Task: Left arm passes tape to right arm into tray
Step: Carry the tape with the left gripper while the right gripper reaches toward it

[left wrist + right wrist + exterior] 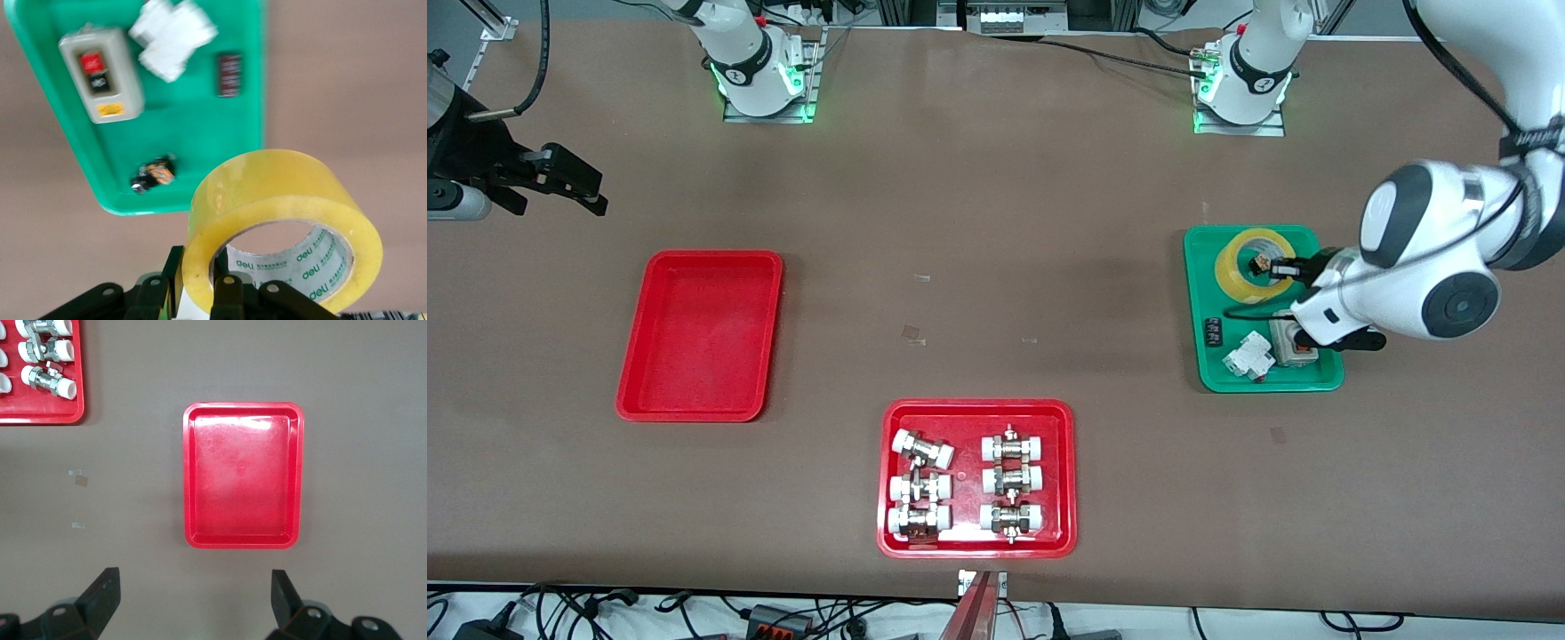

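Note:
The yellow tape (1232,271) is held by my left gripper (1285,269) above the green tray (1227,378). In the left wrist view one finger is inside the white core and the other on the outer wall of the tape (280,193), with the gripper (197,277) shut on that wall. The plain red tray (703,333) lies toward the right arm's end of the table and holds nothing. It also shows in the right wrist view (243,473). My right gripper (574,182) hangs open and empty above the bare table beside that tray; its jaws (193,593) stand wide apart.
The green tray (193,133) holds a grey switch box (1291,342), a white breaker (1249,357), a small black part (1214,331) and a small component (153,175). A red tray of white-capped metal fittings (889,480) sits nearer the front camera, mid-table.

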`<act>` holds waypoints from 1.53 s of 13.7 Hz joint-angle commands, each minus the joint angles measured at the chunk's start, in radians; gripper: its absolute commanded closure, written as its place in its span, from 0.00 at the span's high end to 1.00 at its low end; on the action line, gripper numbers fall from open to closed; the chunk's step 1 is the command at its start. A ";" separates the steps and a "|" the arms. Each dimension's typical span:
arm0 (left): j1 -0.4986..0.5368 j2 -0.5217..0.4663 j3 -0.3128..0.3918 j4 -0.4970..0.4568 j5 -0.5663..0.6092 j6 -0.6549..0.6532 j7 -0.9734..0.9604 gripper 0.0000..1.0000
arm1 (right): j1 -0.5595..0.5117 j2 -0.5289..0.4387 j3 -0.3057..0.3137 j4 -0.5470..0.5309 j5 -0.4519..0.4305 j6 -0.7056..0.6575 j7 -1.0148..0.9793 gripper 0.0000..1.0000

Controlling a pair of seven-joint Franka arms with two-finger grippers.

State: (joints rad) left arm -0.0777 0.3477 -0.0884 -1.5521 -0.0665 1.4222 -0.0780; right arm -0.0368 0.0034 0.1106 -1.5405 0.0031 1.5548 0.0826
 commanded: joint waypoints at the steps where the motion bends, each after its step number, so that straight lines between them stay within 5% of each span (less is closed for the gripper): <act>1: -0.081 0.019 -0.005 0.187 -0.147 -0.071 -0.026 0.03 | -0.009 0.000 -0.002 -0.003 0.012 -0.010 0.011 1.00; 5: -0.219 0.112 -0.005 0.245 -0.343 0.120 -0.230 0.02 | -0.006 0.050 0.003 -0.010 0.026 -0.045 -0.004 1.00; 10: -0.462 0.332 -0.005 0.250 -0.519 0.677 -0.534 0.01 | -0.023 0.124 -0.003 -0.009 0.296 -0.127 -0.171 1.00; 14: -0.586 0.399 -0.005 0.248 -0.599 0.973 -0.858 0.01 | -0.018 0.233 -0.002 -0.010 0.517 -0.043 -0.196 1.00; 21: -0.619 0.479 -0.005 0.343 -0.863 1.057 -0.896 0.04 | 0.078 0.421 0.007 -0.010 0.718 0.204 -0.297 1.00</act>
State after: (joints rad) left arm -0.6907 0.7662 -0.0975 -1.2917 -0.8733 2.4749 -0.9742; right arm 0.0083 0.4127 0.1176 -1.5630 0.6790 1.7165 -0.1968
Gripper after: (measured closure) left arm 0.784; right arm 0.000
